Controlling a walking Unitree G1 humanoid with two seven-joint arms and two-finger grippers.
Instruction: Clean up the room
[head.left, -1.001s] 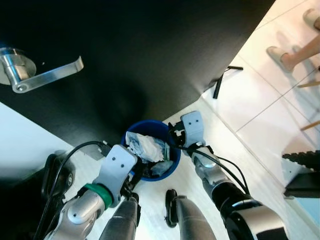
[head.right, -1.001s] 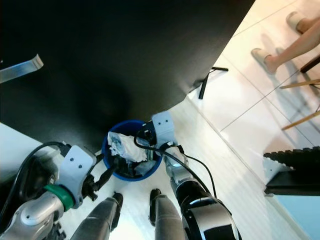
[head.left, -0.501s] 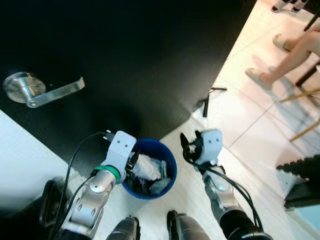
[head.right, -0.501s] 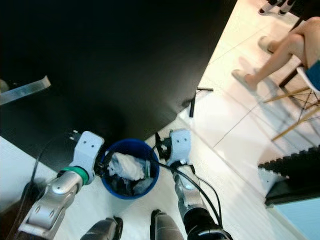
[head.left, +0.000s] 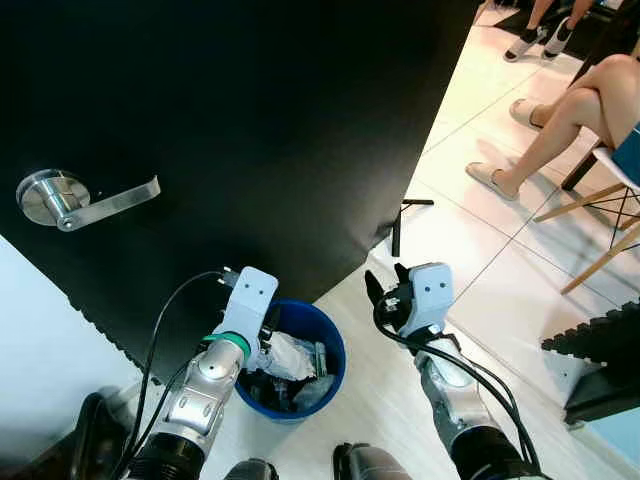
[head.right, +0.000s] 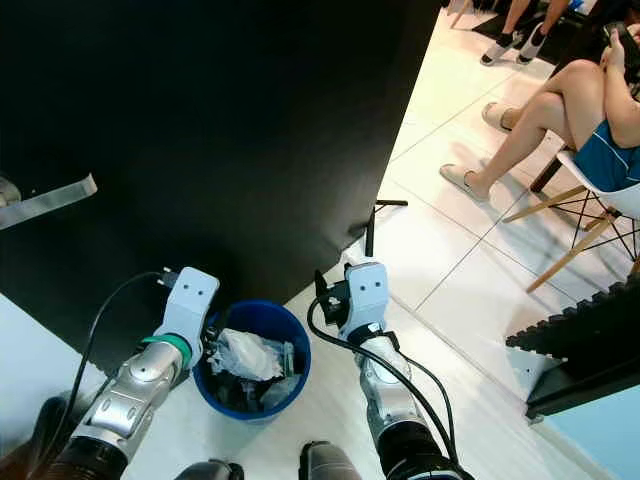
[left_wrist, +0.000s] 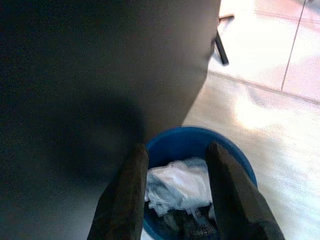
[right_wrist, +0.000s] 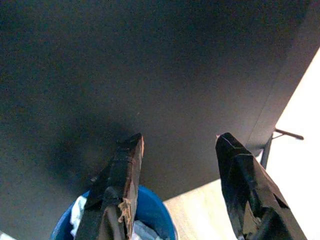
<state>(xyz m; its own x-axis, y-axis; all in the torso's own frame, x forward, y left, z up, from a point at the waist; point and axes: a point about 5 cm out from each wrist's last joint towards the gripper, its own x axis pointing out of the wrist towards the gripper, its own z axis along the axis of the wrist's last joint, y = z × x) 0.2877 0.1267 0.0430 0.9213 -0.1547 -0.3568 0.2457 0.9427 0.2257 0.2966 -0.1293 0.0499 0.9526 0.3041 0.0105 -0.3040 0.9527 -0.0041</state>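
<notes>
Left eye view looks down on a blue bin (head.left: 322, 345) standing on the pale floor (head.left: 470, 240) right against the foot of a black door (head.left: 260, 130). Crumpled white paper (head.left: 285, 355) and other scraps lie inside the bin, heaped toward the door side. The left tool (left_wrist: 172, 155) hangs just over the bin's rim on the side toward the door handle (head.left: 75, 198), its two fingers (left_wrist: 131, 175) spread apart with the white paper showing between them, a little below and not gripped. The right tool (right_wrist: 177, 145) is held beside the bin on the side away from the handle, clear of the rim; its fingers (right_wrist: 122, 172) are spread wide and empty, pointing at the door with the bin's edge low between them. A black doorstop (head.left: 398, 222) sticks out from the door's lower corner, beyond the bin. A person's legs (head.left: 560, 120) and a wooden-legged chair (head.left: 600, 200) are well apart from the bin, across the tiled floor
</notes>
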